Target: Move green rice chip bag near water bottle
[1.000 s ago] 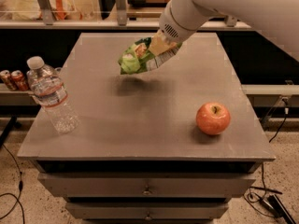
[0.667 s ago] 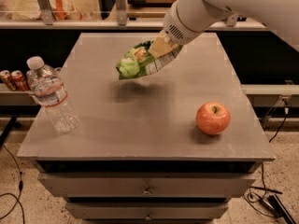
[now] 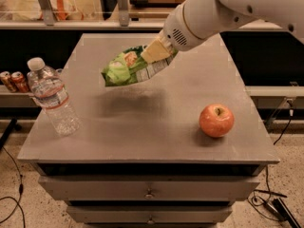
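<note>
While the gripper (image 3: 156, 53) hangs above the far middle of the grey table (image 3: 142, 132), it is clamped on the right end of the green rice chip bag (image 3: 128, 68), which is held clear of the tabletop (a soft shadow lies on the surface beneath it). The bag's long axis runs slantwise: its gripped end is high and to the right, and its free end points down and to the left, toward the side where the water bottle (image 3: 50, 99) stands. The bottle is upright at the near left corner of the table, well apart from the bag. A red apple (image 3: 216, 120) rests on the near right part of the tabletop. Two small red soda cans (image 3: 14, 80) sit on a shelf beyond the table's left edge, the nearer one partly hidden by the bottle. One tan finger (image 3: 154, 50) covers the bag's upper corner; the other finger is hidden behind the bag. The white arm (image 3: 228, 8) is cut off by the top and right edges, and the bag's printing is too crumpled to read.
</note>
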`<action>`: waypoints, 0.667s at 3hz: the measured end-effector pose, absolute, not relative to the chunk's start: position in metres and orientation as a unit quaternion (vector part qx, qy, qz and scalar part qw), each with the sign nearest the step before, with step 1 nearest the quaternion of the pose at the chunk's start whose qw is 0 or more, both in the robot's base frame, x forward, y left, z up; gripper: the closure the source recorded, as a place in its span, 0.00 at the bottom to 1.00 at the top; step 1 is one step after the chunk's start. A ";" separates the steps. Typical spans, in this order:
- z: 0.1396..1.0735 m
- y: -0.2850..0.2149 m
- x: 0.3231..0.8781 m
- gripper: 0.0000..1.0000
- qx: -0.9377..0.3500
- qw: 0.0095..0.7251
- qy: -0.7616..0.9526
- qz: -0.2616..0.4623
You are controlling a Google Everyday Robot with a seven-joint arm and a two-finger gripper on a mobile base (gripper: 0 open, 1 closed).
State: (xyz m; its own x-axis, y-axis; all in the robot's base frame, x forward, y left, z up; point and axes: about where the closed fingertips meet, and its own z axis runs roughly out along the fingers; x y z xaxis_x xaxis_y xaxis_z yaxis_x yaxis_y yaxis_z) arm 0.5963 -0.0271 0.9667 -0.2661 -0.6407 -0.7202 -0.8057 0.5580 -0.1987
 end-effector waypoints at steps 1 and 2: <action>0.966 -0.015 0.584 1.00 -0.463 0.405 0.775 0.147; 0.962 -0.004 0.576 1.00 -0.466 0.410 0.766 0.168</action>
State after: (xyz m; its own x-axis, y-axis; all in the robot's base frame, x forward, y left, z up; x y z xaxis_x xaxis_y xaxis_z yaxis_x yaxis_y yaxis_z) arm 0.5763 -0.0043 0.9622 -0.2291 -0.5762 -0.7846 -0.8511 0.5097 -0.1258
